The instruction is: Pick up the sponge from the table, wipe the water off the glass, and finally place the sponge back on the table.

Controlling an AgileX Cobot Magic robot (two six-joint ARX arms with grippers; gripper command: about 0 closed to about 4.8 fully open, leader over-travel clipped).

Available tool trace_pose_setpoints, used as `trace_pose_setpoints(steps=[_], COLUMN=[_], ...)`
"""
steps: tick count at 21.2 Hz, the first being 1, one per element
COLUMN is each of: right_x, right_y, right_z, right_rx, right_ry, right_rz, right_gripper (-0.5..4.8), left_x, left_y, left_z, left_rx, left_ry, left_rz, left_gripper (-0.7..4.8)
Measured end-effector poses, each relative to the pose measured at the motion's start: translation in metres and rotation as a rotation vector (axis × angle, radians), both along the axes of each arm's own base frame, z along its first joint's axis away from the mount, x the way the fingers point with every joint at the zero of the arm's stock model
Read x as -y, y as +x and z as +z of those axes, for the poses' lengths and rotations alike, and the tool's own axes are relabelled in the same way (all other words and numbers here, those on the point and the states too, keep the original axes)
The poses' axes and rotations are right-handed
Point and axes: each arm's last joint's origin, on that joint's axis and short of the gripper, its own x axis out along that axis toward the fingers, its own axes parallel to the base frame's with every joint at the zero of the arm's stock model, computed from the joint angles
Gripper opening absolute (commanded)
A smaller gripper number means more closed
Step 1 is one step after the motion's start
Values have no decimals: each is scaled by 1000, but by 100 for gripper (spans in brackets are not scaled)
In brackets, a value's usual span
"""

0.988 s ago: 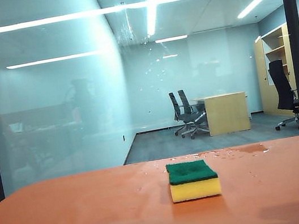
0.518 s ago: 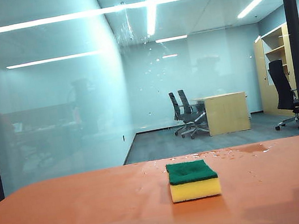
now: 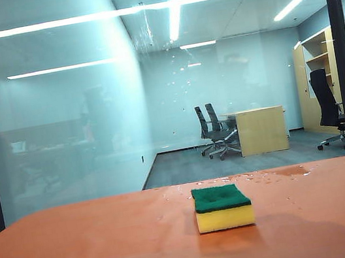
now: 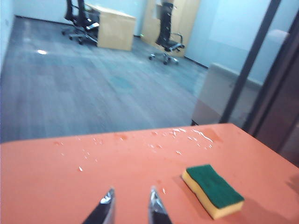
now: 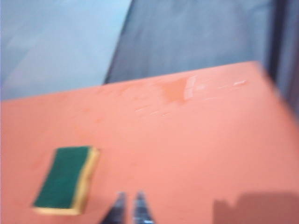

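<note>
A sponge [image 3: 222, 206] lies centre-right on the orange table [image 3: 87, 249]; above it, the left gripper [image 4: 131, 205] is parted, the right gripper [image 5: 128, 205] nearly closed, both empty.

We see a wide orange table [image 3: 87, 249] with a glossy top, filling the lower part of the exterior view. A sponge [image 3: 222, 206] lies flat on it, just right of centre, green side up and yellow foam below. From the sponge, small drops and streaks of water [image 3: 260, 176] lie scattered toward one o'clock, near the table's far edge, beside a darker wet patch [image 3: 292, 172] on the orange. In the left wrist view more drops [image 4: 187, 135] glint along that far edge.
</note>
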Motion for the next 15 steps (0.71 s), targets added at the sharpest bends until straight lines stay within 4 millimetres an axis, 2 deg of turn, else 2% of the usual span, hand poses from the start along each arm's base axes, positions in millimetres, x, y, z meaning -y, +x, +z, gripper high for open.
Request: trace_pose_setpoints(steps=[1,4,6,8,10,11,15], right_x=[-3,-12,-16,-20,-24,-26,-35], right_y=[9,31,47,64,76,84,100], right_z=[5,16,17,12,5,-2,-26], right_rx=[-32,-94,-147,-212,-273,-320,-416], right_ry=[11,34,47,62,86,102,124], right_rz=[47,141,187,225,271,298,352], right_gripper=[120,193,223,250,253,254,312], left_x=[0,1,1,1,1,1,1], left_y=[0,0,0,0,0,0,-1], left_z=[-2,-4,-4,-4,-4,-4,-4], left_rx=[-22,-41,-43,-44,-44,-44,-44], left_ry=[0,0,0,0,0,0,0], left_rz=[-11,-27,-26,-26,-27,-26,-48], left_gripper=[98,180,180,181,181,181,184])
